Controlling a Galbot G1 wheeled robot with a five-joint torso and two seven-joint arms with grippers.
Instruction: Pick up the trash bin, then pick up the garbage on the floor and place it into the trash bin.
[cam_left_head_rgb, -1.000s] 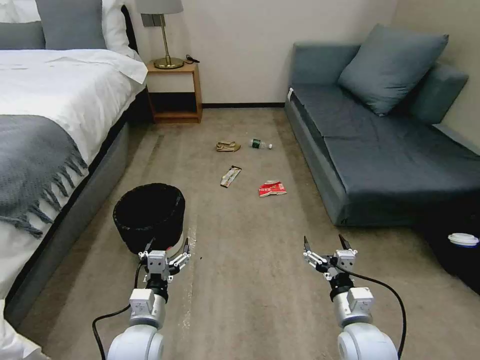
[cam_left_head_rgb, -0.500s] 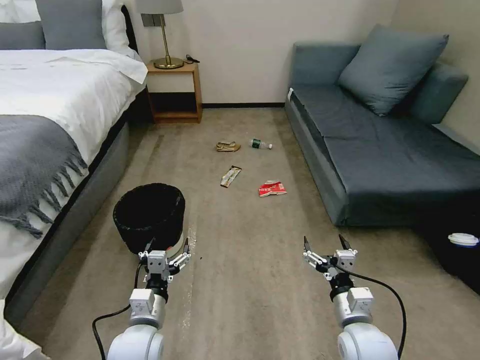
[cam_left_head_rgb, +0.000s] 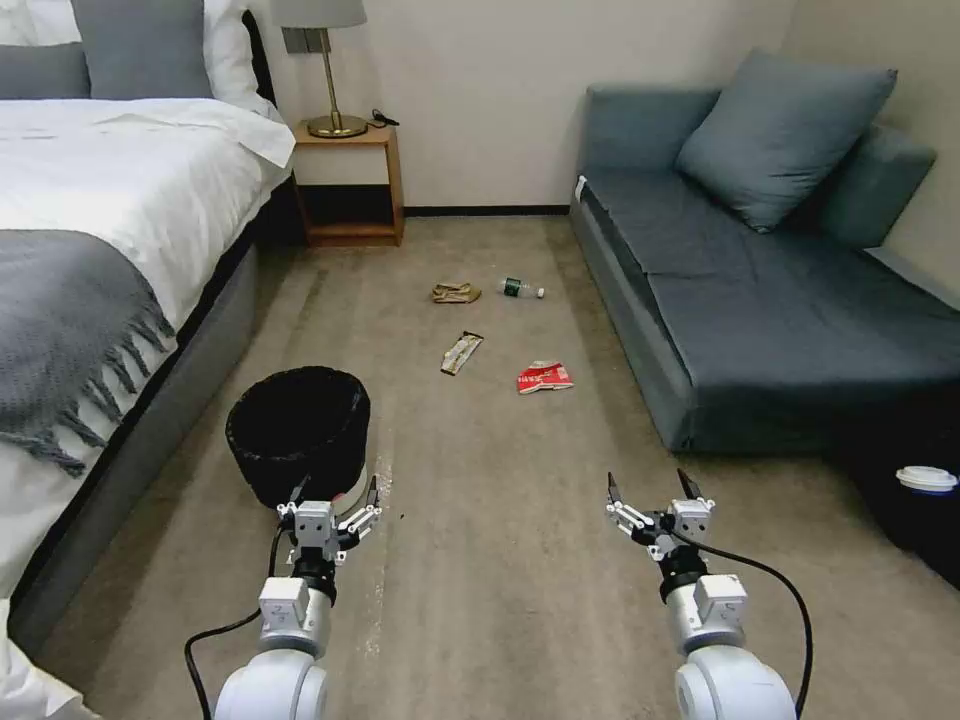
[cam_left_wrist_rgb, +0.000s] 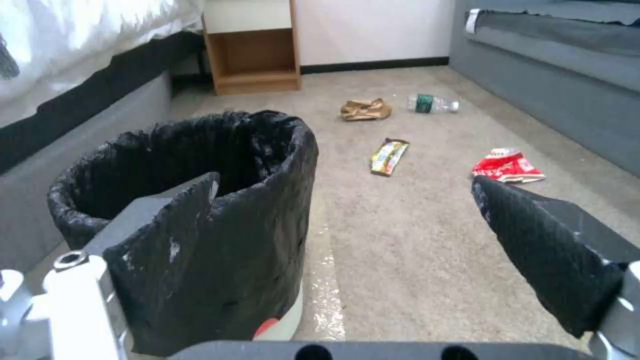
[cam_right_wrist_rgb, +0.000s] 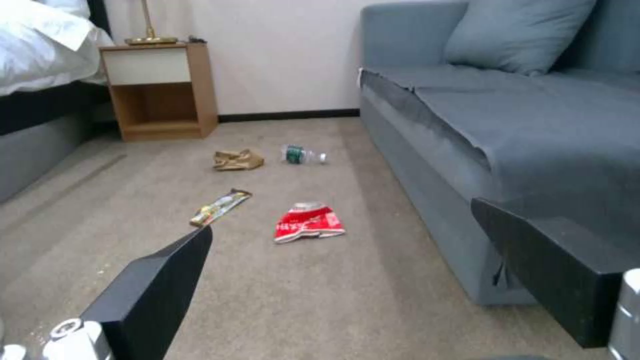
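The trash bin (cam_left_head_rgb: 298, 430) (cam_left_wrist_rgb: 280, 150), lined with a black bag, stands upright on the carpet by the bed. My left gripper (cam_left_head_rgb: 336, 485) (cam_left_wrist_rgb: 345, 180) hovers open just in front of its near side, one finger close to the bin wall. My right gripper (cam_left_head_rgb: 646, 480) (cam_right_wrist_rgb: 341, 217) is open over bare carpet. The garbage lies farther ahead: a red-and-white packet (cam_left_head_rgb: 544, 377) (cam_right_wrist_rgb: 309, 222), a yellow-green wrapper (cam_left_head_rgb: 461, 353) (cam_left_wrist_rgb: 389, 156), a tan paper bag (cam_left_head_rgb: 455, 293) (cam_right_wrist_rgb: 237, 159) and a small bottle (cam_left_head_rgb: 521, 289) (cam_left_wrist_rgb: 432, 103).
A bed (cam_left_head_rgb: 100, 250) runs along the left and a grey sofa (cam_left_head_rgb: 780, 300) along the right. A wooden nightstand (cam_left_head_rgb: 350, 185) with a lamp stands at the back wall. A white lid (cam_left_head_rgb: 926, 478) sits on a dark object at the far right.
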